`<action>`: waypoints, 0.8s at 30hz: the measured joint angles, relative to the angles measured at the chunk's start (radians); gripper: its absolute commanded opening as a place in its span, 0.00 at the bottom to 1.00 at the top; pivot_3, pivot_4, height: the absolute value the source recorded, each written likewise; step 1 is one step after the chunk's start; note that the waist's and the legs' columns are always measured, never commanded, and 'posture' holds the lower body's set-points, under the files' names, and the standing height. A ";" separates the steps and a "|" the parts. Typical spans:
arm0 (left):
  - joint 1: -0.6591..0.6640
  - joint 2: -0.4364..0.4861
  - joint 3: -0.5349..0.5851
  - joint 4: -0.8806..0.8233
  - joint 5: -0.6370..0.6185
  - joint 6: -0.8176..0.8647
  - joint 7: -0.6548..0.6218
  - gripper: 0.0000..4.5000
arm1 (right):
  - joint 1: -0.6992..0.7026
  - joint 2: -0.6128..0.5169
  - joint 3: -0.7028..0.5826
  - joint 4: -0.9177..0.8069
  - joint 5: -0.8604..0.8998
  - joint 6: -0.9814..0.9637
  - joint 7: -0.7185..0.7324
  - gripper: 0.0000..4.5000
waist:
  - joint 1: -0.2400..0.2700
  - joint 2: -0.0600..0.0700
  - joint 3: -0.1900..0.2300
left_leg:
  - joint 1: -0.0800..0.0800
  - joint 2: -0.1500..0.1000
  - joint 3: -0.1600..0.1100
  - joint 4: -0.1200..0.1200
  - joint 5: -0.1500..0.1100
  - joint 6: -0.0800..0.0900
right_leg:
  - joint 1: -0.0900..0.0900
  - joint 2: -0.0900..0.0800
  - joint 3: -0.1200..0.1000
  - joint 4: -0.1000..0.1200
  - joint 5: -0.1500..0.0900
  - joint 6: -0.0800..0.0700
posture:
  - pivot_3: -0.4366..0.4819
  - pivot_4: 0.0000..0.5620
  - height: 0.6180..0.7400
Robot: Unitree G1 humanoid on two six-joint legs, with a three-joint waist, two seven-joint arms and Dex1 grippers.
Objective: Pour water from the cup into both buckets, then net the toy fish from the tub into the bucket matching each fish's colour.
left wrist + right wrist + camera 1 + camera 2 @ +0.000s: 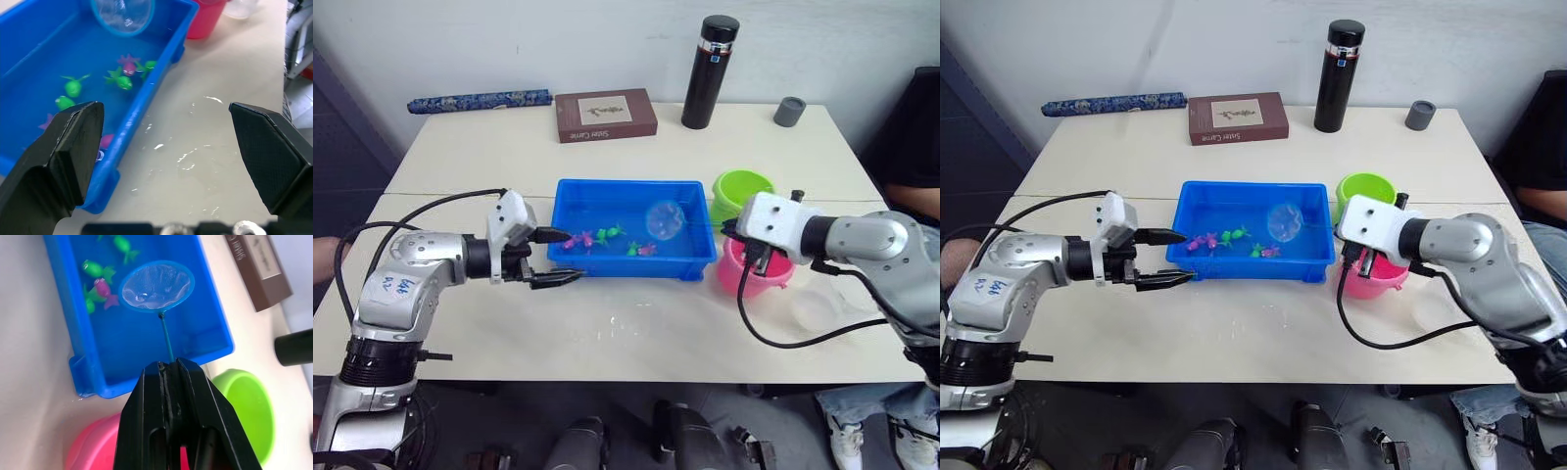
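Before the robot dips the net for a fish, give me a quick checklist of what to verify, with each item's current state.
1. Right gripper shut on the thin wire handle of the round blue-rimmed net: ok.
2. Net hoop over the shallow blue plastic tub, not outside it: ok.
3. Net empty: ok, no fish in the mesh.
4. Tiny green and pink toy fish lying in the tub: ok.
5. Lime green bucket and pink bucket upright beside the tub: ok.
6. Left gripper open at the tub's outer end, away from the net: ok.
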 measured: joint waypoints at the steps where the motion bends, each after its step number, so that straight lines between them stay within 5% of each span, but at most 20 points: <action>1: -0.002 0.000 -0.001 -0.001 -0.002 0.001 0.004 0.98 | -0.004 0.004 0.009 0.027 -0.028 -0.027 0.000 0.00 | 0.000 0.000 0.000 | 0.000 0.000 0.000 0.000 0.000 0.000 | 0.000 0.000 0.000 0.000 0.000 0.000 | 0.48 0.27 1.00; 24: -0.002 0.009 -0.012 -0.038 -0.033 0.022 0.043 0.98 | -0.041 0.148 0.069 0.218 -0.205 -0.200 0.067 0.00 | -0.002 0.000 0.000 | 0.000 0.000 0.000 0.000 0.000 -0.001 | 0.000 0.000 0.000 0.000 0.000 0.000 | 0.48 0.27 1.00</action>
